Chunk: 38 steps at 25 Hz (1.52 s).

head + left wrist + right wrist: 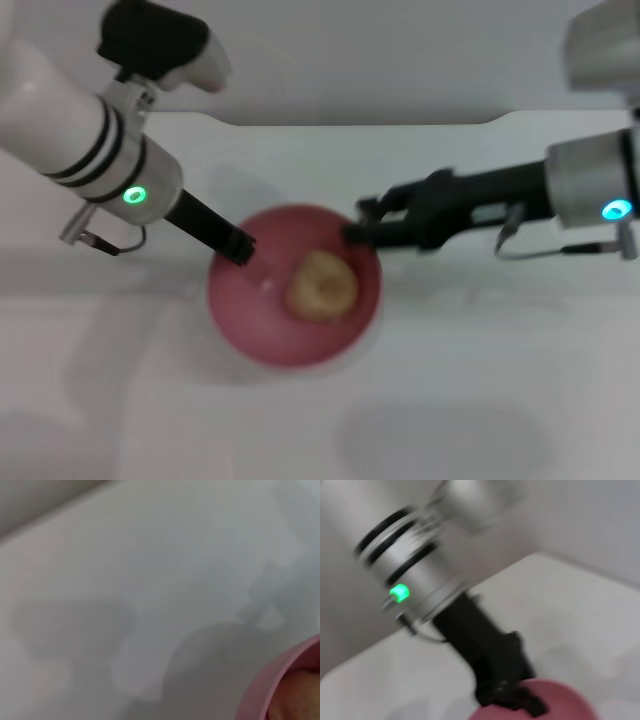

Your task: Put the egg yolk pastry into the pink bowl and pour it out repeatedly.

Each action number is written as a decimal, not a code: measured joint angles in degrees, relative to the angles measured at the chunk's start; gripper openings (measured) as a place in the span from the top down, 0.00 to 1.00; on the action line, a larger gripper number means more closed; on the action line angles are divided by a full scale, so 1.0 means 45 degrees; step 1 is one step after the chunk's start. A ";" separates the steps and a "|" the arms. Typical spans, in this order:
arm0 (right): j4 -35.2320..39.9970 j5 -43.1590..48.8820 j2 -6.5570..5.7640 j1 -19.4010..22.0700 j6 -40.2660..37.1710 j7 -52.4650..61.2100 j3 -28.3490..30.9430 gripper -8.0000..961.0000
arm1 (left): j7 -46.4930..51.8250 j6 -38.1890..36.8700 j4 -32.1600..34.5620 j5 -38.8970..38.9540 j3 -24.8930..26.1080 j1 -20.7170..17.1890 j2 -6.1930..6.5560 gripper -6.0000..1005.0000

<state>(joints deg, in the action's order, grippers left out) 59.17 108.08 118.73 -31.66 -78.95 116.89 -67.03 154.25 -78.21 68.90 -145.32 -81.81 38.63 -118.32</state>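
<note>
Above the plain white tabletop (450, 420) the left gripper holds up a round, smooth pink plastic bowl (250, 320), near the table's middle. Inside the bowl, toward its right side, lies the small lumpy tan-yellow egg yolk pastry (320, 285). The left gripper (240, 246) has its jaws clenched on the bowl's left rim, beside the pastry. The right gripper (358, 222) hovers at the right rim with jaws released, just above and beside the pastry, apart from it.
</note>
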 joint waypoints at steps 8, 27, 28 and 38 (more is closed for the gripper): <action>-0.0733 0.1265 -0.0192 0.0932 -0.0293 0.0010 0.4307 0.53 | -0.0582 0.3922 0.2885 0.0582 -0.1015 -0.3036 0.0045 0.99; -0.1937 0.1623 -0.0115 0.2269 -0.0807 0.0054 0.7716 0.52 | -0.6428 2.0999 0.0501 0.0442 -1.0756 -0.5617 0.0059 0.99; -0.1937 0.1623 -0.0115 0.2269 -0.0807 0.0054 0.7716 0.52 | -0.6563 2.1680 0.0172 0.0256 -1.0941 -0.5537 0.0056 0.99; -0.1938 0.1623 -0.0143 0.2167 -0.0666 0.0699 0.8249 0.51 | -1.2216 2.6482 -0.4548 0.0013 -1.3344 -0.3482 -0.0170 0.99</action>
<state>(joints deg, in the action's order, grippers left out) 50.44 115.38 118.09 -21.91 -81.94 120.03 -29.91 99.27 40.96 48.44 -145.26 -141.85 22.96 -119.09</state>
